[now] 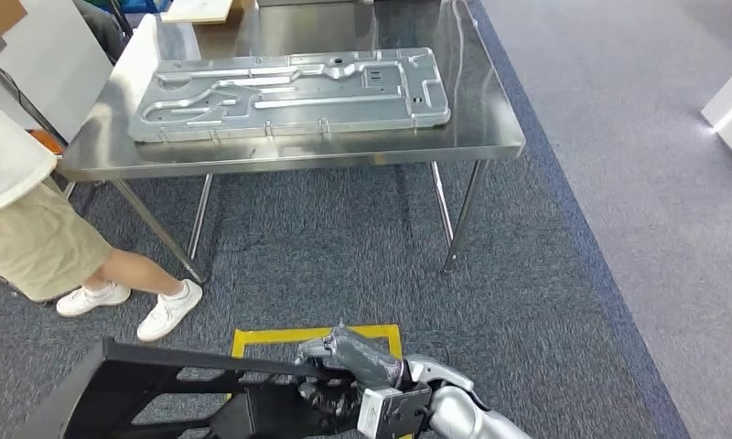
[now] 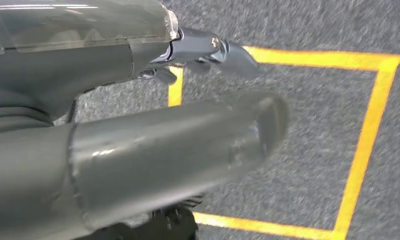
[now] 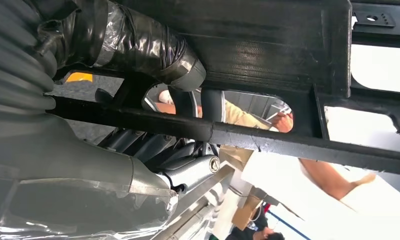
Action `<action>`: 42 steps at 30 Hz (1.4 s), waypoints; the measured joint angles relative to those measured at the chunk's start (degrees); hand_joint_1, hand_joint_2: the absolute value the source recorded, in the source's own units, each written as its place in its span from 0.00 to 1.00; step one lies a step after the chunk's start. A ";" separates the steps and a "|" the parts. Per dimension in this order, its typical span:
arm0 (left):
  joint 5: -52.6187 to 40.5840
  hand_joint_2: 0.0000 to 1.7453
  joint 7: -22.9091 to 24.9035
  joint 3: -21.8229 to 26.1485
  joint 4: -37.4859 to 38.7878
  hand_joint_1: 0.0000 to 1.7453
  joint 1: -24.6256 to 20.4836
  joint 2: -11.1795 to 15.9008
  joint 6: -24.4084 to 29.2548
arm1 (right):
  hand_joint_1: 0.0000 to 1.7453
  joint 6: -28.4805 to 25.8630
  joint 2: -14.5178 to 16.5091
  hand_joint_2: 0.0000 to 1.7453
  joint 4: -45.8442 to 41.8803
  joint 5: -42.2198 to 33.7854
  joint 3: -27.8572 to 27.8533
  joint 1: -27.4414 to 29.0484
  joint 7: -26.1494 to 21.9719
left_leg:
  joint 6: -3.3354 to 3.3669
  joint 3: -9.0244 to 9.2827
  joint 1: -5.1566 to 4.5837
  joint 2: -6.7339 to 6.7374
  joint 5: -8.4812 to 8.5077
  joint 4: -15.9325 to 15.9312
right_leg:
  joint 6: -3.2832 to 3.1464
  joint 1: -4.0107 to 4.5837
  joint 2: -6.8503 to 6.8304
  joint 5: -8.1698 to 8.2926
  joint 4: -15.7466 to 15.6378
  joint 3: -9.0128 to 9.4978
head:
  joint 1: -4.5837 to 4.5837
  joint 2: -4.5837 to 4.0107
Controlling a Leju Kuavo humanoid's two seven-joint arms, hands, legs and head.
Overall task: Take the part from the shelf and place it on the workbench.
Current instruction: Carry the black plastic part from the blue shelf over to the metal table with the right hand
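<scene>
The part is a black open frame (image 1: 161, 366) of bars, tilted low in front of me in the head view. My right hand (image 1: 349, 359) grips its upper bar at the right end. In the right wrist view the thumb of that hand (image 3: 138, 47) wraps over a bar of the black frame (image 3: 268, 40). My left hand (image 2: 88, 100) hangs over grey carpet, thumb and fingers apart with nothing between them. The steel workbench (image 1: 298, 160) stands ahead, across open carpet.
A large silver stamped metal panel (image 1: 289, 91) covers most of the workbench top. A person (image 1: 33, 238) in beige shorts and white shoes stands at the table's left end. A yellow tape square (image 1: 317, 337) marks the carpet at my feet. Open carpet lies to the right.
</scene>
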 joint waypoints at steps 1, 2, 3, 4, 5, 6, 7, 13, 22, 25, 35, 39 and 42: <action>-0.01 0.00 0.00 0.00 0.00 0.00 0.01 0.00 -0.02 | 0.96 -0.19 0.05 1.00 0.02 0.46 0.01 -0.01 0.22 | -0.21 -2.35 0.05 0.00 -1.34 3.39 | -0.15 0.01 -0.11 -0.26 -0.05 0.28 | -0.01 0.00; -0.01 0.00 0.00 0.01 0.00 0.00 0.09 -0.01 -0.02 | 0.96 -0.51 0.08 1.00 0.05 1.18 0.02 -0.01 0.53 | -0.40 -4.49 0.08 0.01 -2.24 5.96 | -0.21 0.02 -0.19 -0.57 -0.08 0.60 | -0.01 0.00; -0.01 0.00 0.00 0.01 0.00 0.00 0.19 -0.01 -0.02 | 0.96 -0.92 0.08 1.00 0.09 1.96 0.03 0.01 0.81 | -0.56 -5.91 0.11 0.02 -2.10 6.87 | -0.18 0.03 -0.24 -0.93 -0.08 0.99 | -0.01 0.00; 0.00 0.00 -0.01 0.02 0.00 0.00 0.24 -0.02 -0.02 | 0.96 -1.29 0.08 1.00 0.13 2.53 0.05 0.02 1.02 | -0.60 -6.35 0.14 0.04 -0.67 5.78 | -0.08 0.03 -0.27 -1.31 -0.08 1.48 | -0.02 0.00; 0.01 0.00 -0.01 0.02 0.00 0.00 0.27 -0.02 -0.02 | 0.96 -1.50 0.11 1.00 0.12 2.78 0.06 0.02 1.13 | -0.61 -5.83 0.17 0.09 1.90 2.86 | 0.09 0.02 -0.29 -1.71 -0.08 2.05 | -0.02 0.00; 0.01 0.00 -0.02 0.03 0.00 0.00 0.28 -0.02 -0.02 | 0.96 -1.55 0.16 1.00 0.10 2.68 0.07 0.02 1.18 | -0.52 -4.73 0.18 0.22 4.72 -0.99 | 0.31 0.01 -0.38 -2.11 -0.09 2.58 | -0.01 0.00; 0.02 0.00 -0.02 0.05 0.01 0.00 0.27 -0.04 -0.02 | 0.96 -1.48 0.21 1.00 0.08 2.43 0.07 0.01 1.25 | -0.34 -3.72 0.03 0.41 6.00 -4.25 | 0.57 0.05 -0.47 -2.47 -0.06 2.99 | -0.01 0.00; 0.07 0.00 -0.04 0.28 0.02 0.00 0.44 -0.22 -0.04 | 0.96 -0.79 0.29 1.00 -0.05 1.48 0.12 -0.01 1.62 | 2.33 -1.12 -0.13 0.40 6.89 -8.34 | 2.75 0.22 -0.50 -3.53 2.22 3.44 | 0.04 0.00; 0.37 0.00 -0.19 0.58 0.02 0.00 0.32 -0.47 -0.02 | 0.96 0.31 0.27 1.00 -2.77 -1.87 0.19 -1.47 4.94 | 2.88 1.94 -0.86 -0.20 4.49 -8.47 | 1.61 0.76 -0.19 -0.86 5.04 -3.50 | 0.04 0.00; 0.52 0.00 -0.21 0.84 0.03 0.00 0.27 -0.76 0.02 | 0.96 0.07 0.21 1.00 -3.63 -1.93 0.26 -1.75 4.85 | 1.95 2.48 -0.83 -0.25 3.93 -8.56 | 0.46 1.39 -0.02 -0.04 0.91 -2.39 | 0.04 0.00; 0.44 0.00 -0.34 1.16 0.09 0.00 0.34 -0.86 0.11 | 0.96 -0.39 0.12 1.00 -5.71 -1.86 0.57 -1.97 4.62 | -0.75 -7.01 0.16 -0.01 0.80 3.99 | -0.51 0.41 0.09 -1.74 -1.12 3.02 | -0.02 0.00; 0.36 0.00 -0.30 1.28 0.09 0.00 0.35 -0.79 0.11 | 0.96 -0.57 0.15 1.00 -5.68 -1.88 0.57 -2.37 4.62 | -0.12 -3.93 -0.10 0.43 8.96 -7.60 | 0.69 0.33 0.02 -3.77 -1.15 5.17 | -0.01 0.00; 0.17 0.00 -0.31 1.32 0.09 0.00 0.36 -0.73 0.15 | 0.96 -0.61 0.20 1.00 -5.75 -1.90 0.57 -2.54 4.59 | 1.26 -3.19 -0.29 0.31 8.86 -8.39 | 1.74 0.36 0.03 -4.01 -0.49 5.43 | -0.01 0.00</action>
